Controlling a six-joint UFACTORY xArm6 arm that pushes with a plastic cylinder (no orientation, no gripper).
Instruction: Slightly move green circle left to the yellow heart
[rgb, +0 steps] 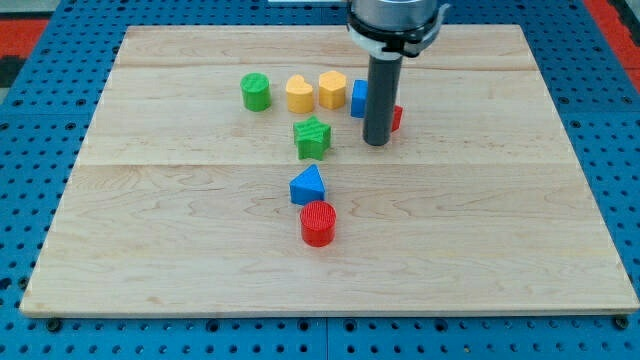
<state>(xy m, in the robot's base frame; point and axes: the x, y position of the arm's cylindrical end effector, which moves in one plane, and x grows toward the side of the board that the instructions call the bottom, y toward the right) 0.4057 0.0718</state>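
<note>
Where the green circle (256, 91) stands upright on the wooden worktop (150, 250), a short ribbed cylinder, it sits near the yellow heart (298, 94), on its left side, apart. Right of the heart: a yellow block (332, 89), a blue block (359, 98), my tip (376, 142), a red block (396, 119). Below it: a green star (313, 138), blue triangle (308, 185), red cylinder (318, 223). No fingers here.

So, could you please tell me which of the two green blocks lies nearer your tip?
The green star, just to the view's left of my tip; the green circle sits farther toward the view's upper left.
</note>
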